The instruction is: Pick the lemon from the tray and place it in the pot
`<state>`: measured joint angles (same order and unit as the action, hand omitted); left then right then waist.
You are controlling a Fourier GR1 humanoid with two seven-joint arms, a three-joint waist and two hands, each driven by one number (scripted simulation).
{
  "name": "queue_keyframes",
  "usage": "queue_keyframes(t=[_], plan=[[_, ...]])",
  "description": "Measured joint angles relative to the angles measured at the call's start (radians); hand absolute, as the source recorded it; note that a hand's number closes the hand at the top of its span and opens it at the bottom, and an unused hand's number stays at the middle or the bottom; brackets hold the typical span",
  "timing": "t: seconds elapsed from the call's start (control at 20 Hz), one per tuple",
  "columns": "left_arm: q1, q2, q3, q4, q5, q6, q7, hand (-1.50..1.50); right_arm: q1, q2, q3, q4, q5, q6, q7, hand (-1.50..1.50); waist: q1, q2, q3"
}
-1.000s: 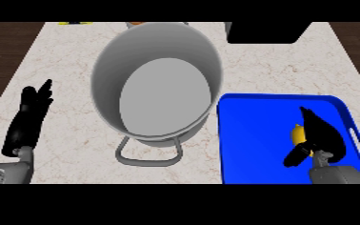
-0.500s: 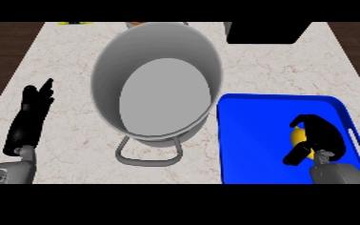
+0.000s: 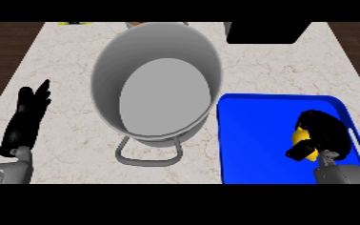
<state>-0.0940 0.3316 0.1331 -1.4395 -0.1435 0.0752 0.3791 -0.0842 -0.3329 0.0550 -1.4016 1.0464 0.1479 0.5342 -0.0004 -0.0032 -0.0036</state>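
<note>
A yellow lemon (image 3: 300, 137) lies on the blue tray (image 3: 256, 143) at the lower right. My right hand (image 3: 322, 132) is over it with fingers and thumb curled round it, hiding most of it. The big grey pot (image 3: 158, 88) stands in the middle of the counter, its inside bare, a handle (image 3: 146, 157) pointing toward me. My left hand (image 3: 25, 117) rests open at the left edge, fingers up, well away from the pot.
A black box (image 3: 267, 31) stands at the back right of the marble counter. Small yellow (image 3: 76, 23) and orange (image 3: 135, 24) items peek in at the back edge. The counter's dark edges show at both far sides.
My right hand's fingers have curled down from open over the lemon to closed round it. The left hand and the pot have not moved.
</note>
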Motion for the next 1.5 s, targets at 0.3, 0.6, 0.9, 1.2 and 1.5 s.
queue_keyframes(t=[0.3, 0.6, 0.9, 1.2, 1.5], plan=[[-0.014, -0.018, -0.003, 0.007, -0.017, 0.004, 0.005, 0.0, -0.015, -0.017, 0.037, -0.071, 0.065, -0.022, -0.024, 1.5, 0.0, 0.002, 0.002], [-0.011, -0.018, -0.002, -0.003, -0.021, 0.002, 0.014, 0.0, -0.03, -0.115, 0.053, -0.146, -0.021, -0.012, -0.295, 1.5, 0.0, 0.001, 0.004], [0.0, -0.022, 0.003, -0.003, -0.021, 0.001, 0.004, 0.0, -0.066, -0.114, -0.014, -0.314, -0.14, -0.05, -0.403, 1.5, -0.007, -0.002, 0.004], [0.01, -0.019, 0.013, -0.011, -0.024, 0.004, 0.01, 0.0, -0.106, -0.063, -0.071, -0.544, -0.293, -0.064, -0.437, 1.5, -0.012, -0.004, 0.003], [0.005, -0.021, 0.014, -0.006, -0.027, -0.006, -0.006, 0.0, -0.245, -0.039, -0.055, -0.74, -0.348, 0.046, -0.268, 1.5, -0.003, -0.001, 0.003]])
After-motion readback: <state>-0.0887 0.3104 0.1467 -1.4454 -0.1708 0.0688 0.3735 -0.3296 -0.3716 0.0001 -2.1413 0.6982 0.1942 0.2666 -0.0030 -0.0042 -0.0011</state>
